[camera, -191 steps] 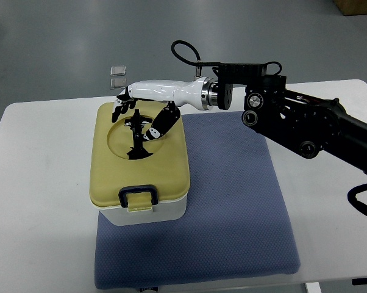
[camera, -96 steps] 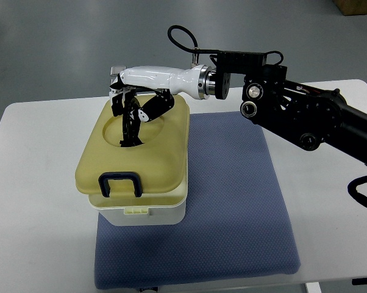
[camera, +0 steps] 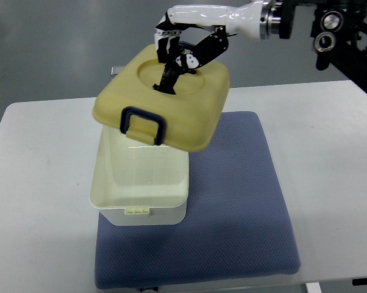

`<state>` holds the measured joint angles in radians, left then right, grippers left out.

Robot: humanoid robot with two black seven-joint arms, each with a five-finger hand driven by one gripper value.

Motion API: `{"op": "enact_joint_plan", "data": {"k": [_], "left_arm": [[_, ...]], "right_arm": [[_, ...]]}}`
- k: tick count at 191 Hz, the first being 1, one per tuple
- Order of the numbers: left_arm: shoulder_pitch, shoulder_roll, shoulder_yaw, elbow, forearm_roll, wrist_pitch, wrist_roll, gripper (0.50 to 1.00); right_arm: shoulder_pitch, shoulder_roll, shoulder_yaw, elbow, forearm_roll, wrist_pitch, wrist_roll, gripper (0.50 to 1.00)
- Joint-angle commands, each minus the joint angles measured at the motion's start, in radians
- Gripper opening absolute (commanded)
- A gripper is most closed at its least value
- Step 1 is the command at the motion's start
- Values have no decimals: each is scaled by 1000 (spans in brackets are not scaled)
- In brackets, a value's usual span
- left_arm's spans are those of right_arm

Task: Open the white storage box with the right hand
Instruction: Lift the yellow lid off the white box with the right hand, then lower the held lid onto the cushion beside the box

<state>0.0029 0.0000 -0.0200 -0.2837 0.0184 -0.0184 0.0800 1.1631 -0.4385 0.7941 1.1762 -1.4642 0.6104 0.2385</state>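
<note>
Fingers (camera: 171, 46) of right hand (camera: 186, 36) curled round the handle in the recess of yellow lid (camera: 165, 101), held tilted above open white storage box (camera: 141, 195) on blue mat (camera: 232, 213); step: lid lifted clear; next, likely, setting it aside

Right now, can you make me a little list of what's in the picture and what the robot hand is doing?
lid: yellow lid with dark blue latch, lifted clear and tilted above the box
box: white storage box, open, inside looks empty
right hand: right hand gripping the lid's top handle
left hand: not in view
mat: blue mat under the box
table: white table
</note>
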Motion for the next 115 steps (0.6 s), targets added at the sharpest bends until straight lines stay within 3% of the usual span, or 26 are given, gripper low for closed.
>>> {"op": "enact_joint_plan", "data": {"k": [1, 26, 58, 115], "left_arm": [[0, 0, 0, 1, 0, 0, 0, 1000], [0, 0, 0, 0, 0, 0, 0, 1000], [0, 0, 5, -3, 0, 0, 0, 1000], [0, 0, 6, -2, 0, 0, 1, 1000]], "right_arm": [[-28, -126, -1, 0, 16, 1, 21, 500], [-82, -262, -18, -1, 16, 1, 48, 500], [-168, -359, -23, -23, 8, 1, 94, 500], [-295, -361, -41, -58, 2, 1, 117, 500]]}}
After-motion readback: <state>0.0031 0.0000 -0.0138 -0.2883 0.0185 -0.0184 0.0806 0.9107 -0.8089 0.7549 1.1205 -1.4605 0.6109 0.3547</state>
